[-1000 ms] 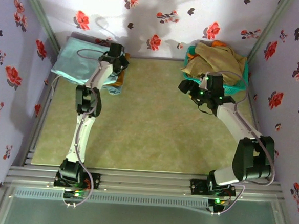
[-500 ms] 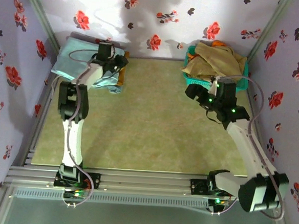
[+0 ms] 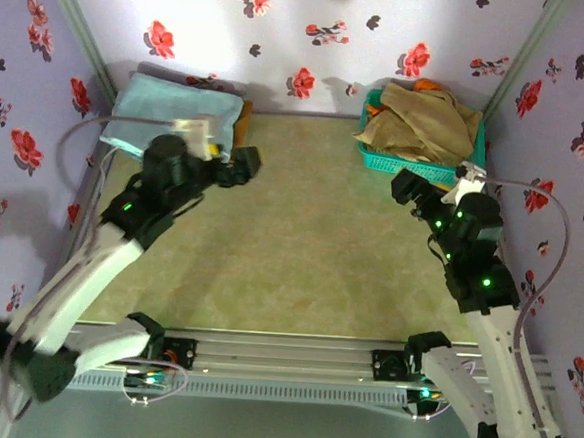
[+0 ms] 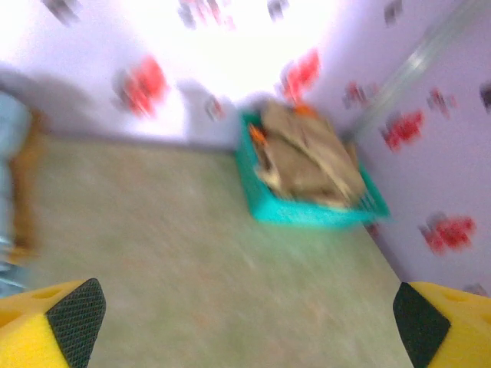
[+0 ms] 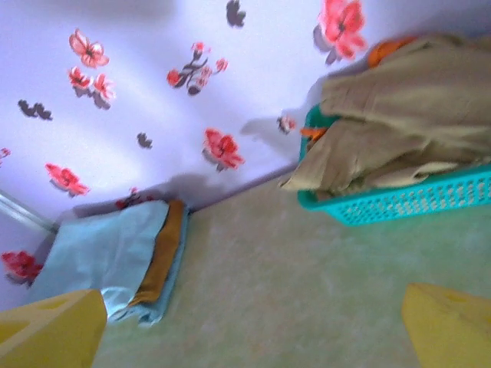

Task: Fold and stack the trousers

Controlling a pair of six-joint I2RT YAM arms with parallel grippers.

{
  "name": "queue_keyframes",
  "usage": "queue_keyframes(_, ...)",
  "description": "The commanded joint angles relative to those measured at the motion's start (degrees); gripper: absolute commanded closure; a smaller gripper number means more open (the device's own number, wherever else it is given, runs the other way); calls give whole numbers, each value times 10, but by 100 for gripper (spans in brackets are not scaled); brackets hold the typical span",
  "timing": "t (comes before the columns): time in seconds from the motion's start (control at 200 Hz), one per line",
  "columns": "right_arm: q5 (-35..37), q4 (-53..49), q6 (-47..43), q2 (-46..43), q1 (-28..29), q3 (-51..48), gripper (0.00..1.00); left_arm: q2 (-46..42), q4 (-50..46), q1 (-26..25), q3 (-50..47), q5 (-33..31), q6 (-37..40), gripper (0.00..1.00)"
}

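Note:
The trousers [image 3: 169,108] lie folded in a pale blue-grey pile in the far left corner, on top of a mustard-brown cloth [image 3: 241,127]. My left gripper [image 3: 242,164] hovers just near and right of that pile, apart from it. In the left wrist view the left gripper [image 4: 245,326] is open, with bare table between its yellow fingers [image 4: 54,322]. My right gripper [image 3: 408,186] hangs in the air on the near side of the basket. It [image 5: 245,330] is open too and holds nothing. The right wrist view has the folded trousers [image 5: 96,253] at the left.
A teal basket [image 3: 412,165] heaped with beige-tan garments [image 3: 424,118] stands in the far right corner, and it appears again [image 5: 399,205] close ahead of my right gripper. Flowered walls close in the back and both sides. Green table surface [image 3: 300,250] lies between the arms.
My left gripper opened, let go of the trousers on the pile and pulled back towards the near side. The right arm swung back to the right, away from the basket.

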Motion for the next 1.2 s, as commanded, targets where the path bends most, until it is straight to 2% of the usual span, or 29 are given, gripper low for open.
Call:
queue_keyframes(0.0, 147, 64, -77, 11, 7, -50, 1, -66, -86, 1, -79, -285, 70, 0)
queue_keyframes(0.06, 201, 89, -98, 12, 8, -80, 1, -121, -25, 3, -161, -345, 79, 0)
queue_keyframes(0.135, 210, 152, -191, 20, 8, -129, 1, -177, 155, 5, -297, -348, 212, 0)
queue_keyframes(0.175, 224, 197, -239, 30, 7, -159, 1, -193, 252, 8, -364, -363, 259, 0)
queue_keyframes(0.24, 245, 323, -326, 67, -9, -225, 1, -182, 395, 22, -451, -370, 353, 0)
queue_keyframes(0.29, 233, 408, -347, 118, -32, -260, 1, -138, 488, 35, -505, -379, 406, 0)
queue_keyframes(0.34, 218, 433, -341, 174, -44, -266, 1, -80, 558, 60, -529, -406, 388, 0)
queue_keyframes(0.41, 202, 447, -286, 239, -55, -268, 1, -5, 616, 103, -544, -401, 343, 0)
queue_keyframes(0.47, 153, 479, -292, 278, -56, -283, 1, 50, 642, 140, -549, -379, 332, 0)
queue_keyframes(0.535, 151, 541, -273, 314, -57, -305, 1, 115, 690, 202, -556, -301, 276, 0)
queue_keyframes(0.58, 155, 607, -286, 339, -57, -328, 1, 144, 743, 216, -561, -277, 260, 0)
queue_keyframes(0.64, 165, 731, -302, 390, -58, -363, 1, 167, 730, 229, -537, -250, 286, 0)
queue_keyframes(0.69, 177, 789, -297, 431, -58, -375, 1, 184, 699, 252, -514, -206, 285, 0)
queue_keyframes(0.715, 205, 821, -290, 449, -61, -380, 1, 200, 695, 267, -504, -179, 278, 0)
queue_keyframes(0.83, 249, 877, -258, 493, -78, -388, 1, 310, 775, 315, -487, -135, 240, 0)
queue_keyframes(0.855, 255, 863, -255, 492, -78, -384, 1, 303, 758, 318, -484, -125, 236, 0)
queue_keyframes(0.885, 259, 824, -247, 480, -78, -375, 1, 282, 682, 320, -459, -113, 230, 0)
queue_keyframes(0.905, 258, 792, -242, 471, -79, -364, 1, 284, 664, 323, -449, -99, 232, 0)
queue_keyframes(0.98, 225, 713, -241, 476, -90, -317, 1, 294, 658, 320, -436, -80, 244, 0)
queue_keyframes(1.025, 198, 705, -228, 473, -106, -317, 1, 298, 669, 320, -438, -81, 247, 0)
queue_keyframes(1.195, 203, 700, -224, 470, -110, -315, 1, 296, 668, 320, -438, -81, 248, 0)
